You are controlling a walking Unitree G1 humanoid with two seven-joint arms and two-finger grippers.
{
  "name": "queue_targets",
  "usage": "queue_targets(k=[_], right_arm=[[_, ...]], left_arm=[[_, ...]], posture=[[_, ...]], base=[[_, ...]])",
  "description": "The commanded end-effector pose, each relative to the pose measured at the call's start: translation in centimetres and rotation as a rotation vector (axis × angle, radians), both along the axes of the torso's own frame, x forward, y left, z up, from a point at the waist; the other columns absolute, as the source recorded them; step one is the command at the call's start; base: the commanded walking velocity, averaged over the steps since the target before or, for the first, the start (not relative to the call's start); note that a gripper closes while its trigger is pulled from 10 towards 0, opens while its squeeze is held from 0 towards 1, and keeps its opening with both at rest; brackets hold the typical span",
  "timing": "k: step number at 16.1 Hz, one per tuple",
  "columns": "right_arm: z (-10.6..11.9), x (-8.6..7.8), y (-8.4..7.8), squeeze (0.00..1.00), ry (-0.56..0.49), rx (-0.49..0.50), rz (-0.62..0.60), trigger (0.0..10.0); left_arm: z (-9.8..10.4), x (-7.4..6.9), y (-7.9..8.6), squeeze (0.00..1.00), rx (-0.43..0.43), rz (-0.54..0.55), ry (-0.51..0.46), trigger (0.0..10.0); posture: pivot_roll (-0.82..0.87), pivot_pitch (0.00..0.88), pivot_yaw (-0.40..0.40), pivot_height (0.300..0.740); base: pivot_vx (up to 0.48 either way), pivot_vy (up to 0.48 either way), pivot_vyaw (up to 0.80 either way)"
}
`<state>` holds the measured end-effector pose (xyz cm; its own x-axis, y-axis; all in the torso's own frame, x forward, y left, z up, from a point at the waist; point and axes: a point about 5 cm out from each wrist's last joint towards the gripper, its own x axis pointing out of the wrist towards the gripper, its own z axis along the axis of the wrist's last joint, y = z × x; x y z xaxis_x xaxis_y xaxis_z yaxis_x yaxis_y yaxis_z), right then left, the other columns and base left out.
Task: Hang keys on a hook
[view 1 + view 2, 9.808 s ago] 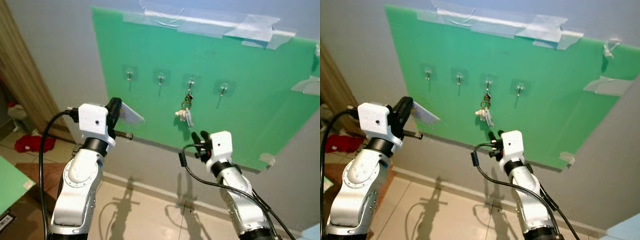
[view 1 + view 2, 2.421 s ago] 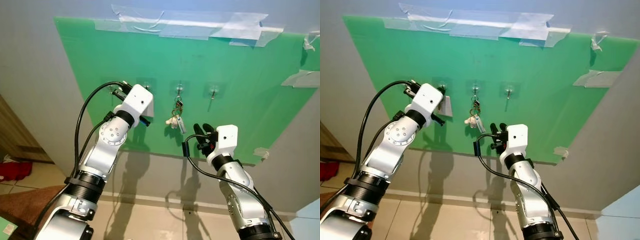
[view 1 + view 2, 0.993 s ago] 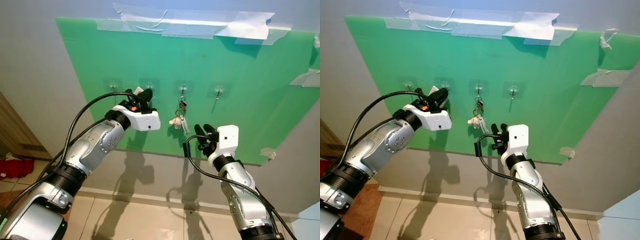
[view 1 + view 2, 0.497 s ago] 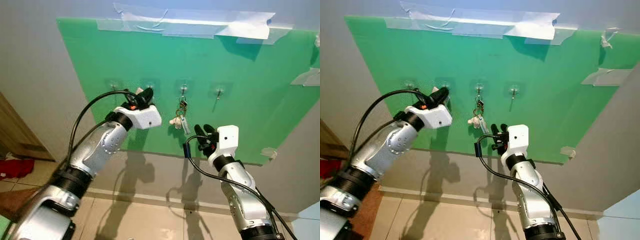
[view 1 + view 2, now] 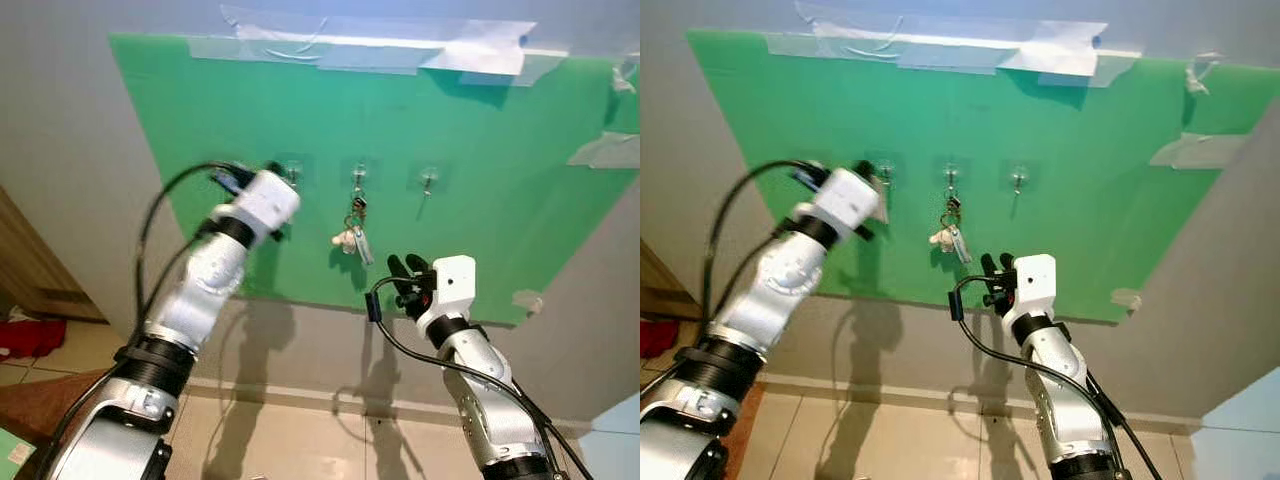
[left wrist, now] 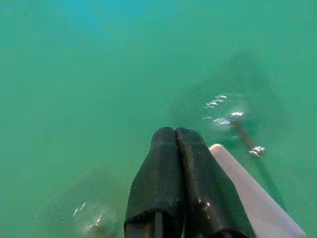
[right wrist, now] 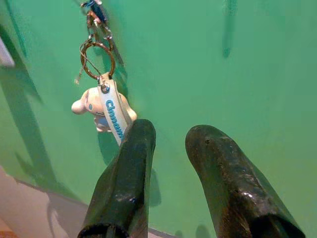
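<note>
One big green board (image 5: 480,150) is taped to the grey wall, and it takes up most of what the head camera sees. Four small clear hooks sit on it in a row; three show plainly, and the far-left one is partly hidden behind the left arm. One bunch of keys (image 5: 352,232) hangs from the third hook (image 5: 359,175) counting from the left, with a little white toy and a white strap on its ring. Two silver arms reach up toward the board. The left arm is raised high and bent, and the left gripper (image 6: 174,136) is right up by the board near the second hook (image 5: 292,172). Its two black fingers (image 6: 198,178) are pressed together, with a flat white tag (image 6: 252,198) lying right beside them; whether they pinch it cannot be told. The right arm is lower, pointing up from under the keys. The right gripper (image 7: 168,134) sits just below the keys, not touching them, with its fingers (image 7: 131,168) spread apart and nothing between them.
</note>
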<state>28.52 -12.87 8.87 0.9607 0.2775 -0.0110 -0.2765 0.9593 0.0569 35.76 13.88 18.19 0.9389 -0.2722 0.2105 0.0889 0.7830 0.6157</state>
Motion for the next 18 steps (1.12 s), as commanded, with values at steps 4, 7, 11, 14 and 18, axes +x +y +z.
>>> queue_targets(k=[4, 7, 11, 14, 18], right_arm=[[0.0, 0.0, 0.2, 0.0, 0.006, -0.01, 0.008, 10.0], [0.0, 0.0, 0.3, 0.0, 0.01, -0.011, 0.017, 10.0], [0.0, 0.1, 0.3, 0.0, 0.013, -0.016, 0.029, 10.0], [-0.2, 0.0, 0.0, 0.0, 0.019, -0.026, 0.033, 10.0], [-0.4, 0.0, -0.2, 0.0, 0.03, -0.036, 0.043, 10.0]], left_arm=[[0.9, -0.3, 1.5, 0.0, -0.195, 0.089, 0.025, 0.0], [0.6, -0.8, 1.4, 0.0, -0.226, 0.086, 0.064, 0.0], [0.5, -1.2, 1.1, 0.0, -0.292, 0.061, 0.129, 0.0], [0.1, -3.3, -0.1, 0.0, -0.427, -0.032, 0.205, 0.0], [0.8, -4.2, -0.8, 0.0, -0.434, -0.15, 0.261, 0.0]], posture=[[-0.07, 0.0, 0.012, 0.74], [-0.07, 0.0, 0.003, 0.74], [-0.06, 0.0, -0.005, 0.74], [-0.07, 0.0, -0.012, 0.74], [-0.06, 0.0, -0.026, 0.74]], base=[[0.0, 0.0, 0.0], [0.0, 0.0, 0.0], [0.0, 0.0, 0.0], [0.0, 0.0, 0.0], [0.0, 0.0, 0.0]])
